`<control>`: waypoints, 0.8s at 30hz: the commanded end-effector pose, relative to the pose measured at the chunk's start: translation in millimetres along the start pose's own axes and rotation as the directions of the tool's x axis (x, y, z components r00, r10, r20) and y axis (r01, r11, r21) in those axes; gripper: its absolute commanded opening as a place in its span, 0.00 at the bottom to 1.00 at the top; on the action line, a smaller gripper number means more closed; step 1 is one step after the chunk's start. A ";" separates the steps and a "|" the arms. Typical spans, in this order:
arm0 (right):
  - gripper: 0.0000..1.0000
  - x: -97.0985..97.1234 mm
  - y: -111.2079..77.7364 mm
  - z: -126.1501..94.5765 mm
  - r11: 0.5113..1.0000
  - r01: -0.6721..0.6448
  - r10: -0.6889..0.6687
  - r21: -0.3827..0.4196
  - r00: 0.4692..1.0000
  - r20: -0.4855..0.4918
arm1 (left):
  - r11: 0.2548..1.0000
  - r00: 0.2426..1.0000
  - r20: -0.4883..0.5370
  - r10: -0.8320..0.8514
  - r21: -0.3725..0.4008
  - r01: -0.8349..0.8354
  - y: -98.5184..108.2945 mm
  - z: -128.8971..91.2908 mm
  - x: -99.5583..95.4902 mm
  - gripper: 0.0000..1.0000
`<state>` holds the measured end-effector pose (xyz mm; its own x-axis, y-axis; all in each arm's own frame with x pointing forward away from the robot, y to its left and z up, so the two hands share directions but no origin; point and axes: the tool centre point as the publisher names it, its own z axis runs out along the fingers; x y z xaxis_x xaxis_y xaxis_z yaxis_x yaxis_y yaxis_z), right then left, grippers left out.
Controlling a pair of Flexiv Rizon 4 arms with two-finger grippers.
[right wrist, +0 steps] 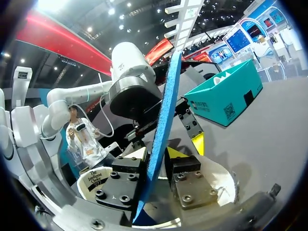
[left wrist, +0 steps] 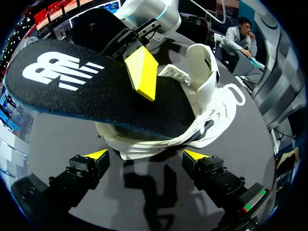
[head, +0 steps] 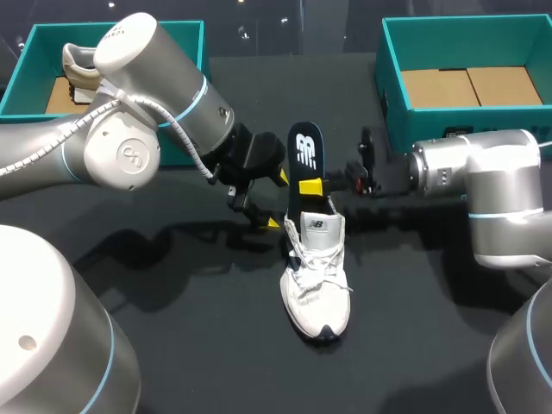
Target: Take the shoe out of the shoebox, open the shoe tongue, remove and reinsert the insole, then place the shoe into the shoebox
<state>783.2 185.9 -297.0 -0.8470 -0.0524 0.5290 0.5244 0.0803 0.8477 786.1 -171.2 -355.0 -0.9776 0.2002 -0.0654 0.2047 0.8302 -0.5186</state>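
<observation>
A dark desk (head: 172, 285) carries two teal boxes at its far edge. The left box (head: 52, 30) holds a pale second shoe (head: 78, 65). The right box (head: 483, 116) shows only its cardboard floor.

The white shoe (head: 315, 276) lies in the middle of the desk, well apart from both boxes, with its toe toward the near side and its tongue standing up. The dark insole (head: 304, 159) slants up and away from the shoe's opening. Its lower end is tucked inside the shoe and its logo end is raised toward the far side.

The right arm comes in level from the right. The right fingers (head: 309, 185) pinch the insole from both faces just above the shoe's collar. In the right wrist view the insole's blue edge runs straight up between the two finger blocks.

The left arm reaches in from the far left. The left fingers (left wrist: 96, 155) are spread wide with nothing between them. They sit just left of the shoe's heel and do not touch it. In the left wrist view the shoe and the insole lie ahead of the yellow tips.
</observation>
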 end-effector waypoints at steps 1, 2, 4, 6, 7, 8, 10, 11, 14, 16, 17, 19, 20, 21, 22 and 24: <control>0.00 -9.1 2.0 2.4 1.000 -0.015 0.015 0.009 1.000 -0.015 | 1.000 1.000 0.000 0.001 -0.002 -0.001 0.0 0.7 -0.2 1.00; 0.00 -10.2 0.1 2.3 1.000 -0.021 0.021 0.006 1.000 -0.016 | 1.000 1.000 0.000 0.001 -0.002 -0.001 0.0 0.7 -0.2 1.00; 0.00 -11.0 -5.8 1.9 0.999 -0.035 0.035 -0.003 0.999 -0.020 | 1.000 1.000 0.000 0.001 -0.002 -0.001 0.0 0.7 -0.2 1.00; 0.00 -10.1 -13.8 1.2 0.999 -0.051 0.051 -0.014 0.998 -0.020 | 1.000 1.000 0.000 0.001 -0.002 -0.001 0.0 0.7 -0.2 1.00; 0.00 -9.2 -17.9 0.9 0.998 -0.060 0.059 -0.019 0.998 -0.020 | 1.000 1.000 0.000 0.001 -0.002 -0.001 0.0 0.7 -0.2 1.00; 0.00 -7.8 -22.2 0.8 0.997 -0.068 0.068 -0.022 0.998 -0.020 | 1.000 1.000 0.000 0.001 -0.002 -0.001 0.0 0.7 -0.2 1.00; 0.00 -5.0 -30.5 0.6 0.996 -0.086 0.086 -0.027 0.996 -0.017 | 1.000 1.000 0.000 0.001 -0.002 -0.001 0.0 0.7 -0.2 1.00; 0.00 -2.8 -35.4 0.4 0.995 -0.098 0.098 -0.030 0.995 -0.014 | 1.000 1.000 0.000 0.001 -0.002 -0.001 0.0 0.7 -0.2 1.00; 0.00 2.8 -45.0 -0.2 0.992 -0.121 0.121 -0.042 0.993 -0.007 | 1.000 1.000 0.000 0.001 -0.002 -0.001 0.0 0.7 -0.2 1.00; 0.00 5.8 -49.1 0.0 0.990 -0.129 0.129 -0.050 0.992 -0.007 | 1.000 1.000 0.000 0.001 -0.002 -0.001 0.0 0.7 -0.2 1.00; 0.00 7.5 -51.2 0.6 0.990 -0.133 0.133 -0.053 0.991 -0.006 | 1.000 1.000 0.000 0.001 -0.002 -0.001 0.0 0.7 -0.2 1.00; 0.00 10.2 -55.0 2.2 0.989 -0.140 0.140 -0.054 0.990 -0.008 | 1.000 1.000 0.000 0.001 -0.002 -0.001 0.0 0.7 -0.2 1.00; 0.00 11.9 -57.0 3.3 0.988 -0.144 0.144 -0.054 0.990 -0.010 | 1.000 1.000 0.000 0.001 -0.002 -0.001 0.0 0.7 -0.2 1.00; 0.00 13.0 -57.9 4.0 0.988 -0.146 0.145 -0.057 0.989 -0.015 | 1.000 1.000 0.000 0.001 -0.002 -0.001 0.0 0.7 -0.2 1.00; 0.00 14.3 -58.3 4.6 0.988 -0.144 0.143 -0.063 0.990 -0.021 | 1.000 1.000 0.000 0.001 -0.002 -0.001 0.0 0.7 -0.2 1.00; 0.00 17.2 -55.9 5.5 0.989 -0.128 0.127 -0.071 0.992 -0.022 | 1.000 1.000 0.000 0.001 -0.002 -0.001 0.0 0.7 -0.2 1.00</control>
<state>746.9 184.7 -332.5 -0.7667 -0.0702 0.6381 0.6381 0.0260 0.7695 786.1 -171.2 -355.0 -0.9776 0.2002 -0.0653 0.2047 0.8302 -0.5186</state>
